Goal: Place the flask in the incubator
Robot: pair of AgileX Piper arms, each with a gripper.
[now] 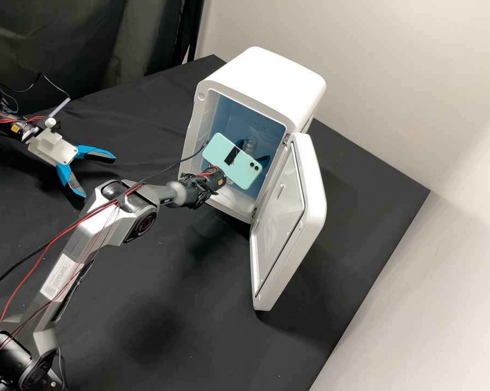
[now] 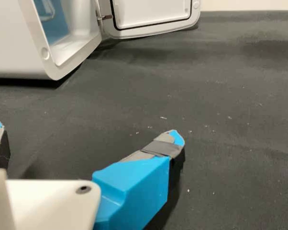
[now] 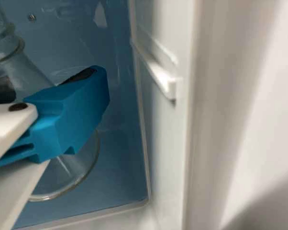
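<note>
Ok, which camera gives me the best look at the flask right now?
The right wrist view: the flask is close up inside the blue chamber, its glass base and sloped wall visible. The high view catches its neck above the mint phone. The left wrist view gives the incubator front and door from outside.

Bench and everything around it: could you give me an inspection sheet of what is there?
Surface: black bench, a few pale specks.
Job's things: white incubator, its door swung open; clear flask inside it.
Clutter: nothing seen.
Grippers: left gripper open, low over the bench; right gripper inside the incubator at the flask, a mint phone on its wrist.
Cables: red and black cables along the right arm.
Surroundings: white wall, dark curtain behind.
</note>
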